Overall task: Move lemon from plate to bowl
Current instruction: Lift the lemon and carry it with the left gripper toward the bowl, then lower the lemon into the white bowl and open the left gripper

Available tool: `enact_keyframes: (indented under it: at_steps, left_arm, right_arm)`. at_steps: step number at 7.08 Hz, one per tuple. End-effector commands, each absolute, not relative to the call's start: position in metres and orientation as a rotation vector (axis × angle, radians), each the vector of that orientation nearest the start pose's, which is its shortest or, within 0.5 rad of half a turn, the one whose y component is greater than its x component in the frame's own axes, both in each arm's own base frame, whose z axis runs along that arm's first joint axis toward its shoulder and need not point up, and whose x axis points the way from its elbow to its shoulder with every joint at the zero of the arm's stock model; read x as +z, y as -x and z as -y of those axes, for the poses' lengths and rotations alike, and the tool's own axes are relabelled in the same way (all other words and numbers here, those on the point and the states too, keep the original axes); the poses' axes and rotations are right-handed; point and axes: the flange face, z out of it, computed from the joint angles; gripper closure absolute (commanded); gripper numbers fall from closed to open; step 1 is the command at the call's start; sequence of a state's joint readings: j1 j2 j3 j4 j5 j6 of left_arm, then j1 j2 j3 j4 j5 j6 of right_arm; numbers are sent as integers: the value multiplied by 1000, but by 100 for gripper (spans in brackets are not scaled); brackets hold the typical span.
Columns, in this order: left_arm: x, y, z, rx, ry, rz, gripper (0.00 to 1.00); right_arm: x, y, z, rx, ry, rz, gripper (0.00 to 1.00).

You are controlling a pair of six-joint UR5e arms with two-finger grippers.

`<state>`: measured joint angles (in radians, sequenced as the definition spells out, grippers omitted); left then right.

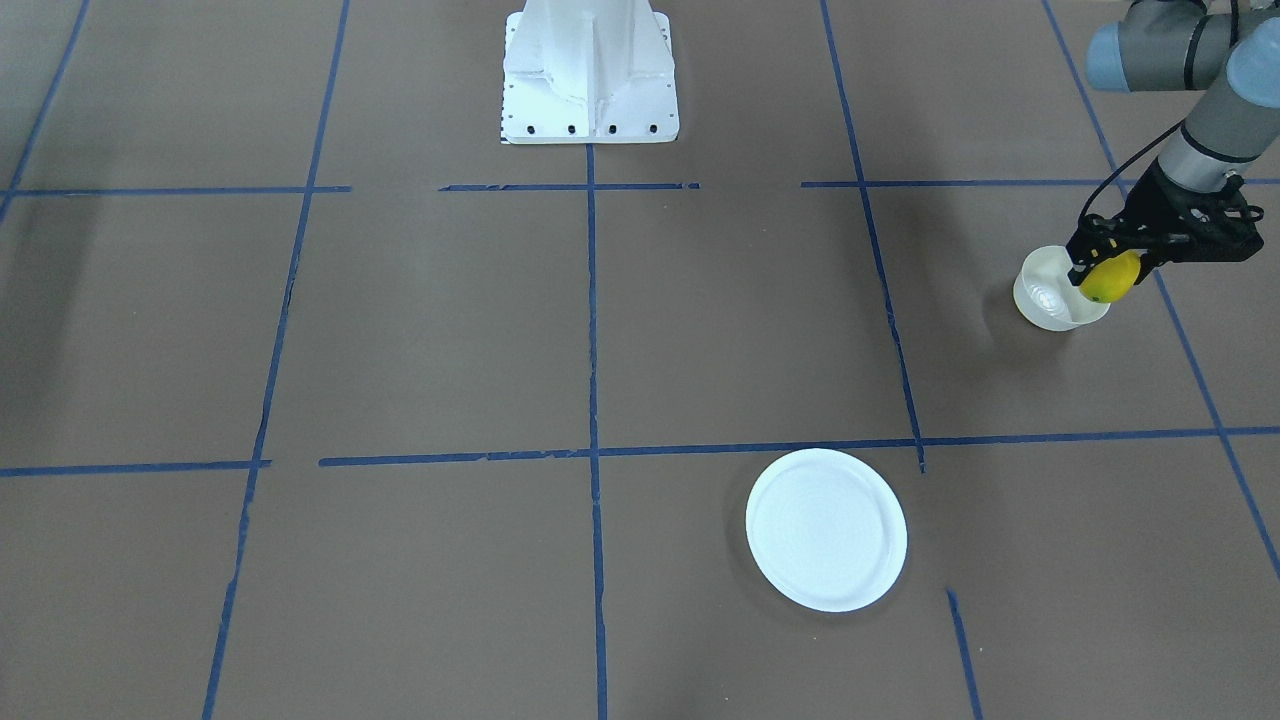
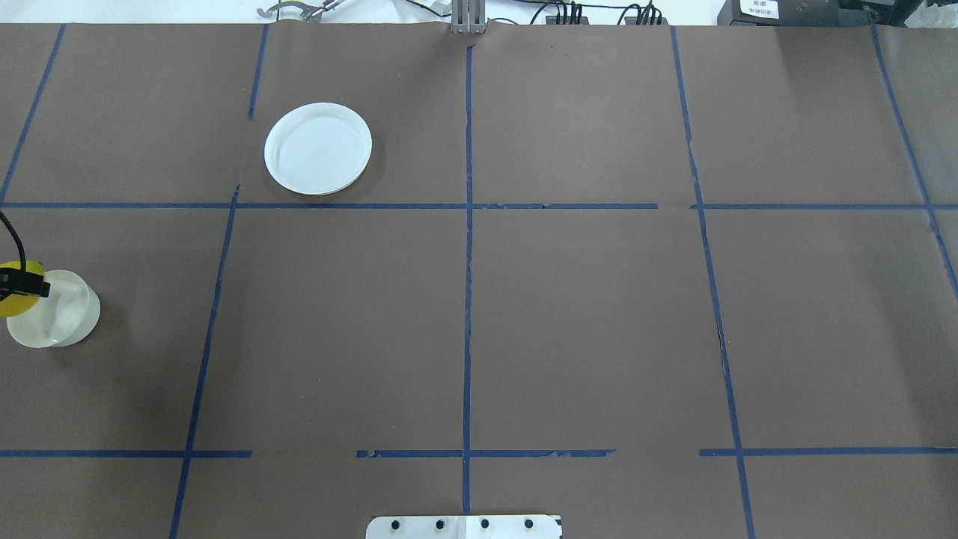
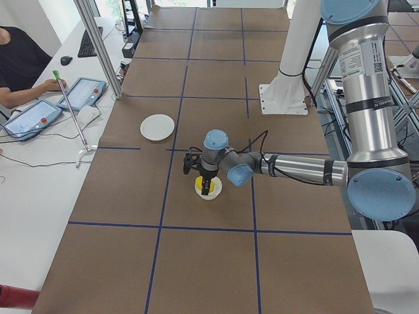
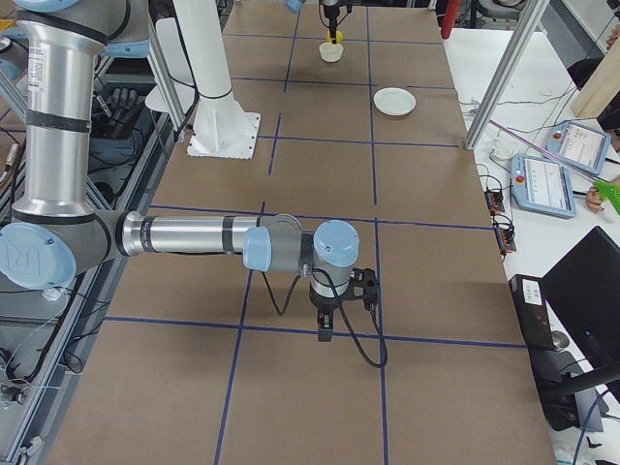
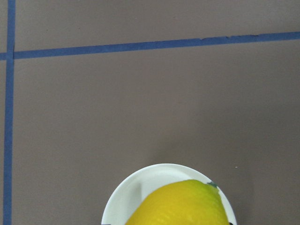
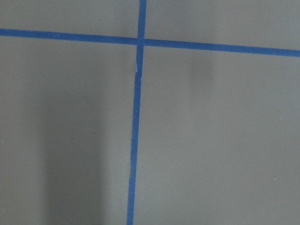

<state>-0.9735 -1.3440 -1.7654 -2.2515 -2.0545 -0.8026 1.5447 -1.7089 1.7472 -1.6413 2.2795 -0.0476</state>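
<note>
The lemon (image 1: 1112, 282) is bright yellow and sits between the fingers of my left gripper (image 1: 1104, 268), which is shut on it. The gripper holds it just above the small off-white bowl (image 1: 1045, 296), over the rim nearest the arm. In the overhead view the lemon (image 2: 18, 305) and bowl (image 2: 66, 314) are at the far left edge. The left wrist view shows the lemon (image 5: 180, 206) over the bowl (image 5: 124, 199). The flat white plate (image 1: 826, 530) is empty, also in the overhead view (image 2: 318, 148). My right gripper (image 4: 325, 327) shows only in the exterior right view; I cannot tell whether it is open or shut.
The table is covered in brown paper with a blue tape grid. The robot's white base (image 1: 590, 75) stands at the table's middle edge. An operator's tablets (image 3: 55, 104) lie on the side bench beyond the plate.
</note>
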Motion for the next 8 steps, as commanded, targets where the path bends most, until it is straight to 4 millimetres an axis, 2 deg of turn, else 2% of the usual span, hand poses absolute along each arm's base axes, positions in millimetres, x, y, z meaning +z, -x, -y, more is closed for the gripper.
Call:
enact_keyframes:
  at_steps: [1, 2, 5, 6, 7, 8]
  left_arm:
    - [604, -170, 402, -32, -186, -776, 85]
    - [603, -170, 402, -30, -186, -777, 81]
    - [595, -174, 403, -19, -195, -788, 78]
    - [597, -176, 402, -14, -183, -796, 25]
    - [599, -177, 403, -3, -179, -798, 0]
    - [598, -178, 403, 1, -180, -800, 0]
  right_arm:
    - [647, -57, 432, -59, 23, 709, 0]
    - [647, -57, 432, -59, 23, 709, 0]
    - [647, -57, 432, -59, 23, 709, 0]
    - [647, -57, 432, -59, 23, 709, 0]
    - [647, -57, 432, -59, 23, 709, 0]
    - [647, -57, 432, -59, 23, 709, 0]
